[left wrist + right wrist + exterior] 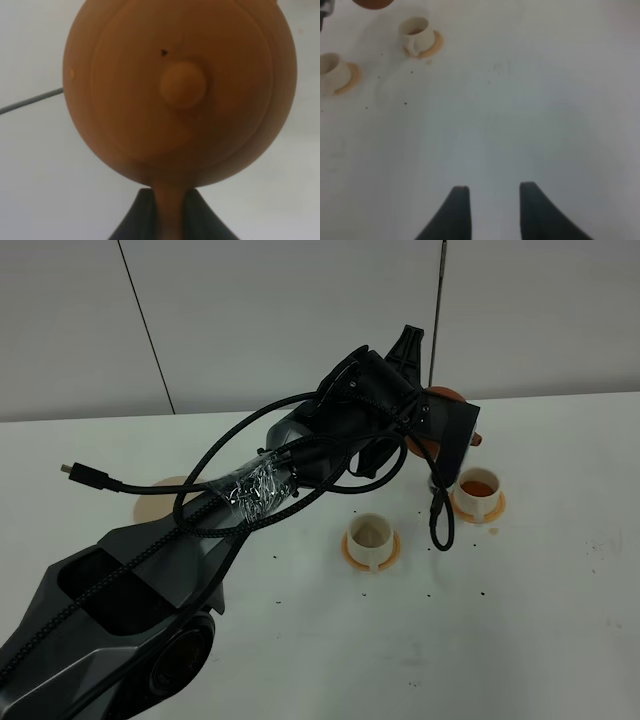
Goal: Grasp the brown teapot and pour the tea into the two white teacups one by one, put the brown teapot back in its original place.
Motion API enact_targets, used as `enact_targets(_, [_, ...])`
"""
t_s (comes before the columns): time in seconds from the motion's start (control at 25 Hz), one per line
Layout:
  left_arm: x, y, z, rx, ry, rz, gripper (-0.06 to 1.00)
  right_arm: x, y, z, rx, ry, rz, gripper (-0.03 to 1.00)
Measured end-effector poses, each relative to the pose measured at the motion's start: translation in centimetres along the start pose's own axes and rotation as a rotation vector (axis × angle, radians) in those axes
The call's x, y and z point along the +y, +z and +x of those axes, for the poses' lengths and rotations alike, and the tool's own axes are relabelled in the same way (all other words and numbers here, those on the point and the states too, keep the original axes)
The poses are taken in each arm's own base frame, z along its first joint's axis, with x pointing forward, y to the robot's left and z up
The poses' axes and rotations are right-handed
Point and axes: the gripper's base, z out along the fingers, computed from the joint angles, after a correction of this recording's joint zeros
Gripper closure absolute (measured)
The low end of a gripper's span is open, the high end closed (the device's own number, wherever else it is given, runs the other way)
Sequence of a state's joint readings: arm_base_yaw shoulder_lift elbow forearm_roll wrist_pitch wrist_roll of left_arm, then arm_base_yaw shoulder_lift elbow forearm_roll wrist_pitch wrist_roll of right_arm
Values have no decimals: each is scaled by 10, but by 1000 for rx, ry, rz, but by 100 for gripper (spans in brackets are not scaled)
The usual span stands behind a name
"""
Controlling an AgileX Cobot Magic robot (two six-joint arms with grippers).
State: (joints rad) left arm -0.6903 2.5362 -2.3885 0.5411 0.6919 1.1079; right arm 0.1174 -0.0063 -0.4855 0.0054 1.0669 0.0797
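White tabletop (540,620) lies bare to the right and front, dotted with dark specks. Its rear edge meets the wall just behind the left arm (300,465). That arm stretches across the middle with the brown teapot (446,394) at its end, just above and behind the tea-filled teacup (478,486). The other teacup (371,536) sits nearer the front. The cream plate (150,508) lies well apart on the left, partly hidden by the arm.

Left wrist: the left gripper (169,195) pinches the teapot's straight side handle, and the lid knob faces the camera.

Right wrist: the right gripper (492,200) stands spread over bare table, with both teacups and the teapot's edge well away.
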Motion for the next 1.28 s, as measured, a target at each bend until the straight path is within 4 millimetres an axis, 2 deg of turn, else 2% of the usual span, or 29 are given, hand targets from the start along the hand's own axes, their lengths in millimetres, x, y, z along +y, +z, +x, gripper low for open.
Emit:
enact_targets(0.44, [-5, 0, 2, 26, -60, 49, 77, 0, 0, 0, 0, 0, 0, 73])
enact_targets(0.92, [-13, -1, 6, 88, -290, 131, 77, 0, 0, 0, 0, 0, 0, 73])
enact_targets(1.28, [-18, -2, 5, 95, -368, 189, 77, 0, 0, 0, 0, 0, 0, 73])
